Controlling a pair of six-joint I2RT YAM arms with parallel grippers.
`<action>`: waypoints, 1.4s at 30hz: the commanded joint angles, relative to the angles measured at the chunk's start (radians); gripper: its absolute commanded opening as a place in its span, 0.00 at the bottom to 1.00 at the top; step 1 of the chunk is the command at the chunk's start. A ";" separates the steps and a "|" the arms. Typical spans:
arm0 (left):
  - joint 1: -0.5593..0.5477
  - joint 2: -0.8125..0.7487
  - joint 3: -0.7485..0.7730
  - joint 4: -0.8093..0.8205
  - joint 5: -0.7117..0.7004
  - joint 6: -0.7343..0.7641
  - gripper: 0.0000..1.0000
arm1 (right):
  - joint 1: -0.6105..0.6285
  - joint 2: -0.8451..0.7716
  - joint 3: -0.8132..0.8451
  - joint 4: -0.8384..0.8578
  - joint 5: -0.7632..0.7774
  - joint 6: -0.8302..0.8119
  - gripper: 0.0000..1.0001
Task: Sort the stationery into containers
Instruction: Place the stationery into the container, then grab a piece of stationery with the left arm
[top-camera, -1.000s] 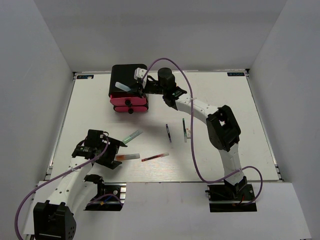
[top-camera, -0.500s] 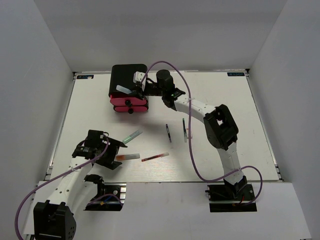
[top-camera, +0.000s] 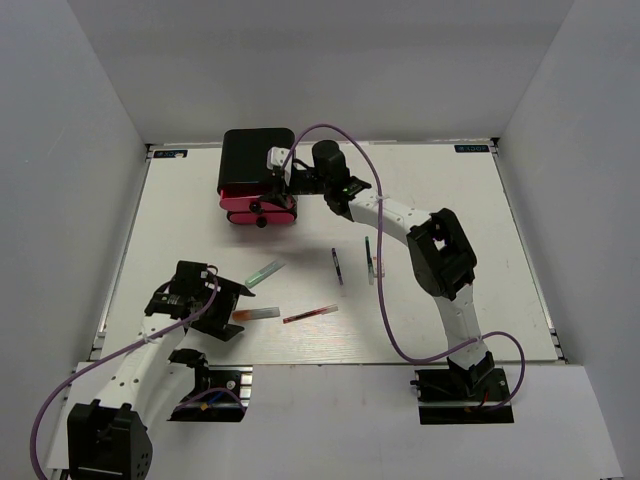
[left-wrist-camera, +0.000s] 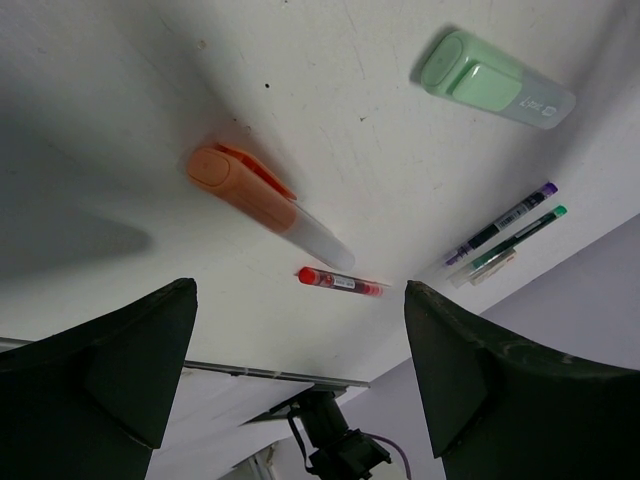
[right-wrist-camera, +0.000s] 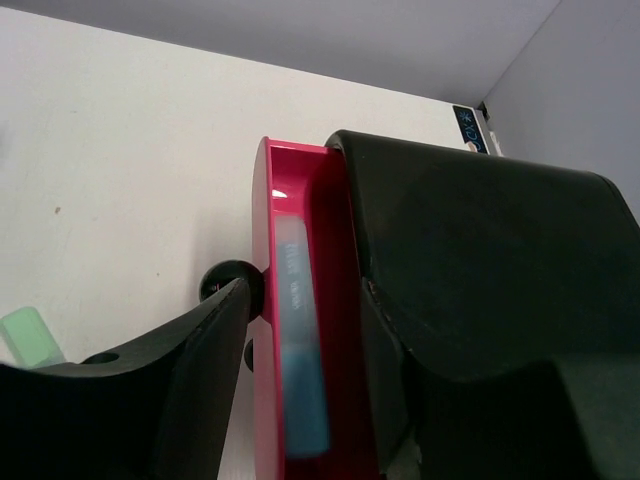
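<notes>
The containers are pink-red drawers (top-camera: 240, 205) in a black box (top-camera: 248, 155) at the far left. My right gripper (top-camera: 279, 172) hangs open over the pulled-out top drawer (right-wrist-camera: 263, 230). A light-blue marker (right-wrist-camera: 300, 380) lies inside that drawer, between my fingers and free of both. My left gripper (top-camera: 216, 305) stands wide open just left of the orange marker (top-camera: 255, 314), holding nothing. Beyond it lie the thin red pen (top-camera: 310, 314), the green marker (top-camera: 265, 270), two dark pens (top-camera: 337, 266) and a small white block (top-camera: 377, 266). The left wrist view shows the orange marker (left-wrist-camera: 255, 200), red pen (left-wrist-camera: 340, 281) and green marker (left-wrist-camera: 495, 78).
A black knob (right-wrist-camera: 230, 285) sticks out of the open drawer's front. My right arm (top-camera: 440, 250) stretches across the table's middle right. White walls stand close on three sides. The table's near edge (top-camera: 330, 362) runs just in front of the red pen.
The light-blue marker, held over the drawers before, has left my right gripper and lies in the top drawer. The right jaws have opened. The left arm has not moved.
</notes>
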 joint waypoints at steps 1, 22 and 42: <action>-0.005 0.005 -0.002 0.018 0.020 -0.006 0.95 | 0.002 -0.022 0.027 0.003 -0.033 -0.007 0.55; -0.005 0.295 0.159 -0.097 -0.072 0.003 0.91 | -0.067 -0.358 -0.329 0.216 0.010 0.133 0.50; -0.005 0.595 0.213 -0.027 -0.054 0.008 0.58 | -0.215 -0.801 -0.832 0.259 0.015 0.200 0.50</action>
